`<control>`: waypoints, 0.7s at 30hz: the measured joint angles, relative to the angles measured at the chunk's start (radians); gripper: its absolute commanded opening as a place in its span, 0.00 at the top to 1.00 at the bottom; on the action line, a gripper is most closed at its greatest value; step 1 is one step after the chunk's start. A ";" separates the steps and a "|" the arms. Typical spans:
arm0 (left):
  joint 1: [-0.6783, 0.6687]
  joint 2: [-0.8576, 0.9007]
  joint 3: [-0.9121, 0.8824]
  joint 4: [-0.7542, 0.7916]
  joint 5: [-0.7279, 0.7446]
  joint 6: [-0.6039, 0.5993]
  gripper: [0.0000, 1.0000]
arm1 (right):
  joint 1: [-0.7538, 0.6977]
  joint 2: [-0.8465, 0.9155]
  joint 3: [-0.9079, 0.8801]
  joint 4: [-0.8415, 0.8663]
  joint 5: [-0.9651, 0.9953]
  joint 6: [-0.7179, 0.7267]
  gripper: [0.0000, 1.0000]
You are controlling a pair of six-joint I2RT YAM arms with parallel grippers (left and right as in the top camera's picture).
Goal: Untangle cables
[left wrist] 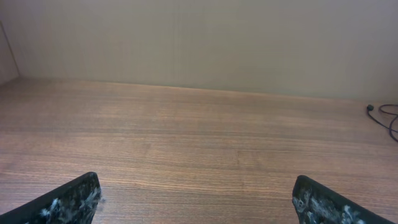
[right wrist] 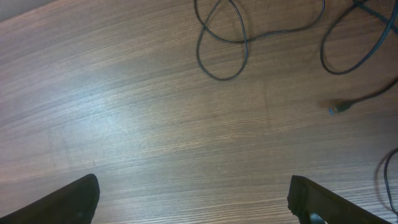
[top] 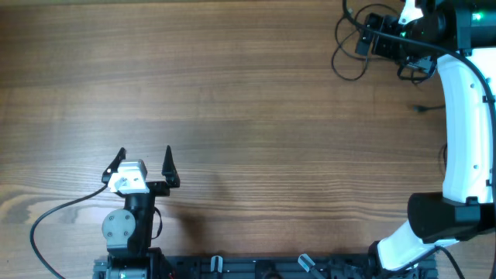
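Note:
The cables [top: 346,62] are thin black cords lying in loose loops at the table's far right corner. In the right wrist view one loop [right wrist: 221,45] and further strands [right wrist: 348,46] lie ahead of the fingers, with a small plug end [right wrist: 336,110] on the wood. A bit of cable [left wrist: 385,118] shows at the far right of the left wrist view. My right gripper [top: 370,37] hovers over the cables, open and empty [right wrist: 193,199]. My left gripper [top: 144,164] is open and empty [left wrist: 198,199] at the near left, far from the cables.
The wooden table [top: 248,139] fills the view. The right arm's white link [top: 465,132] runs along the right edge. A small dark plug [top: 421,107] lies beside it. A thicker black robot cable [top: 54,217] curves at the front left.

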 measured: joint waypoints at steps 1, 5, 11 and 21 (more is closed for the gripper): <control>0.000 0.000 0.000 0.000 0.000 0.000 0.00 | 0.000 0.000 0.000 0.000 0.000 0.000 0.00; 0.000 0.000 0.000 0.000 0.000 0.000 0.00 | 0.000 0.000 0.000 0.000 0.000 0.000 0.00; 0.000 0.000 0.000 0.000 0.000 0.000 0.00 | 0.000 -0.001 0.000 0.001 0.001 0.000 0.00; 0.000 0.000 0.000 0.000 0.000 0.000 0.00 | 0.000 -0.153 0.000 0.115 0.008 0.034 0.00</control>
